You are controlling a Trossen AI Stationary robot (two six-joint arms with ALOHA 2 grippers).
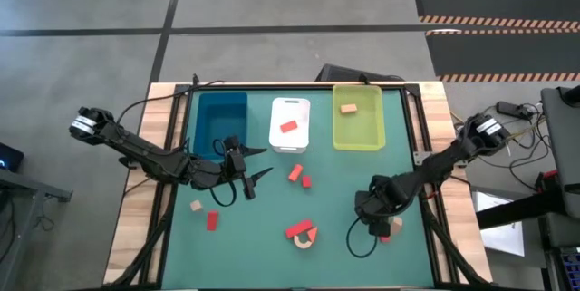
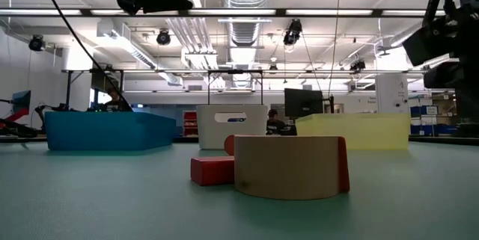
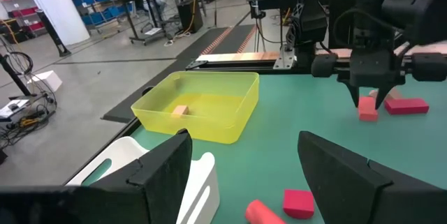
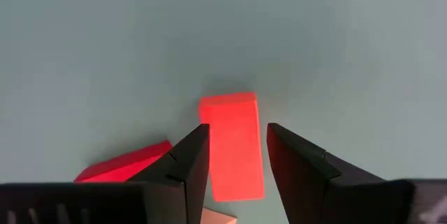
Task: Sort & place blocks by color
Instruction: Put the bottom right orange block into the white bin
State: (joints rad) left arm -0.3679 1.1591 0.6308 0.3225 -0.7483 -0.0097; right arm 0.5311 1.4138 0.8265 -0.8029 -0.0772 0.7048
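while sitting sorted in the white tray (image 1: pixel 290 110) and yellow-green tray (image 1: pixel 358 128), only two small wooden blocks; remaining scattered, about eight; right tool (image 4: pixel 234 158) straddling a red brick block (image 4: pixel 230 144), half spread; left tool (image 1: pixel 246 171) hovering spread wide.

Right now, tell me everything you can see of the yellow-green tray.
The yellow-green tray is a shallow, open-topped rectangular bin of translucent, plastic-looking material with rounded corners and a slightly flared rim. It sits flat and upright on the green table mat at the far edge, the rightmost of three trays, beside the white tray without touching it. Inside lies one tan block, near the far wall. Neither pincer is near it, and nothing else touches it.
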